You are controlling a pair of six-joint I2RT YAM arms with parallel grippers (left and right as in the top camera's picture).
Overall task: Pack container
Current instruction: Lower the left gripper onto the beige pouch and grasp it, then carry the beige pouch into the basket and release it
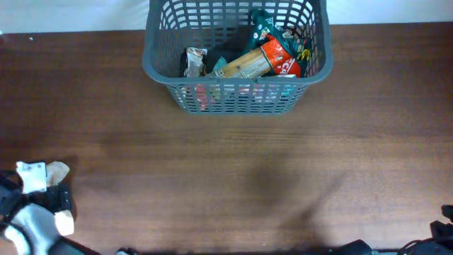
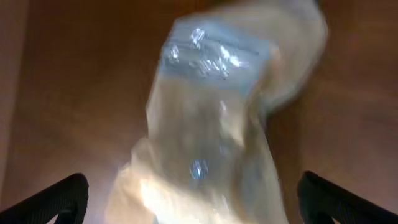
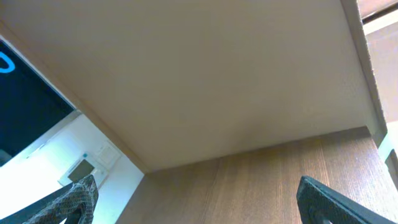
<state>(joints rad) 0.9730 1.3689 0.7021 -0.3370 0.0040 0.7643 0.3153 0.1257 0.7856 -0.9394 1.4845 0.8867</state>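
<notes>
- The container (image 1: 237,99), a dark grey lattice basket, stands upright at 12 o'clock on the brown wooden table (image 1: 233,177), at its far edge.
- Inside it, toward 3 o'clock, a red packet (image 1: 279,57) lies against a long yellowish packet (image 1: 244,66). A green packet (image 1: 263,25) sits above them toward 1 o'clock.
- A crinkled silver wrapper (image 1: 195,61) rests by the container's inner wall at 9 o'clock.
- The left arm (image 1: 35,212) is at 8 o'clock, near the table's edge and well apart from the container.
- The left jaws stand wide apart. In the left wrist view a clear plastic bag (image 2: 211,124) with pale beige contents fills the space between them, blurred. I cannot tell whether either finger touches it.
- The right arm (image 1: 442,230) barely shows at 4 o'clock, at the frame's corner.
- The right jaws are also wide apart with nothing between them. Their camera looks over bare table toward a plain beige panel (image 3: 205,81).
</notes>
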